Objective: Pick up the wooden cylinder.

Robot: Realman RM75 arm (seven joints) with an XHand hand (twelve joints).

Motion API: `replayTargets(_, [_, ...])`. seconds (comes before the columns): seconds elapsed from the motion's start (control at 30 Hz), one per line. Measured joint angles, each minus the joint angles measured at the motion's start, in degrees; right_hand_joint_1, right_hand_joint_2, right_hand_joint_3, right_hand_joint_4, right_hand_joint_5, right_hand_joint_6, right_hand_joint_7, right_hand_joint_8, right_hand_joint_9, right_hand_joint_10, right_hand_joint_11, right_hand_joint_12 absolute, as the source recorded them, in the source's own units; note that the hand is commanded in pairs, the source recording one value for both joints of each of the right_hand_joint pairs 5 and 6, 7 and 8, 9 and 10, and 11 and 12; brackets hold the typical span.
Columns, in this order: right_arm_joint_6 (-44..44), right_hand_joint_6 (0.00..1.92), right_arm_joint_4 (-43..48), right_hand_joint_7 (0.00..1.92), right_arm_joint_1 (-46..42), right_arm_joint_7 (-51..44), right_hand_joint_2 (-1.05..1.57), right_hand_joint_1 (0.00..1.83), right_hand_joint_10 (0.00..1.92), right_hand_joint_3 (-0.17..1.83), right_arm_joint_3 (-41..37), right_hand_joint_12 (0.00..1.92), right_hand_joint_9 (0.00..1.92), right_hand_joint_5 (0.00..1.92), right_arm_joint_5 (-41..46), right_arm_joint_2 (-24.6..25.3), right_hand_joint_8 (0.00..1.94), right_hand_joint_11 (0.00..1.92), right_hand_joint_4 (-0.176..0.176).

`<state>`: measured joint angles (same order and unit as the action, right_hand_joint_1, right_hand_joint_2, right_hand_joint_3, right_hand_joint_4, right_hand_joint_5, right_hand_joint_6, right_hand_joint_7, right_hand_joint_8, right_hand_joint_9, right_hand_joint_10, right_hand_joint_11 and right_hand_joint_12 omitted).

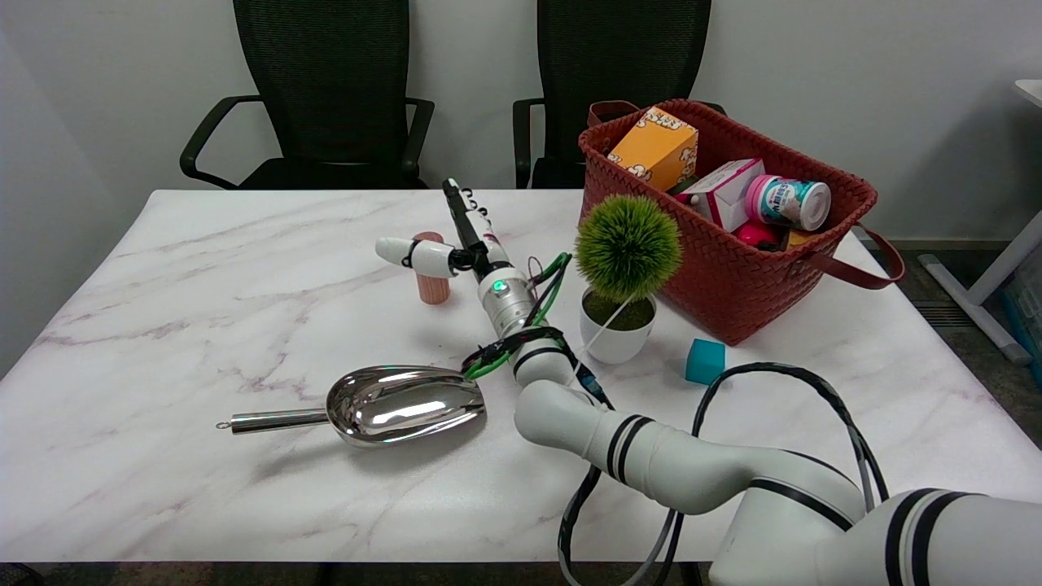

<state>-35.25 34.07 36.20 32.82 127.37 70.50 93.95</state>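
The wooden cylinder (433,288) is a short pinkish-tan peg standing upright on the marble table (203,268), left of centre. My right hand (466,242) reaches in edge-on just to its right, fingers stretched straight toward the far side. The white thumb (413,254) lies across the front of the cylinder's upper part but leaves its top showing. The fingers are not wrapped round the cylinder, and it still stands on the table.
A shiny metal scoop (403,403) lies near the front left of my forearm. A green ball plant in a white pot (616,338) stands right beside the arm. A teal cube (705,360) and a red woven basket (733,277) of packages are to the right.
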Motion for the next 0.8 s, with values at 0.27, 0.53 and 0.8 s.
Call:
replayTargets(0.27, [0.4,0.0,-2.5,0.0,0.7,0.1,0.78,1.04,0.0,-0.17,0.1,0.0,0.0,0.0,0.1,1.0,0.0,0.0,0.0])
replayTargets(0.53, [1.4,0.0,-4.6,0.0,1.3,0.1,0.79,1.03,0.0,-0.17,0.0,0.0,0.0,0.0,0.3,1.7,0.0,0.0,0.0])
replayTargets(0.8, [1.9,0.0,-6.2,0.0,1.7,0.2,0.81,1.02,0.0,-0.17,-0.2,0.03,0.0,0.0,0.5,2.3,0.0,0.03,0.0])
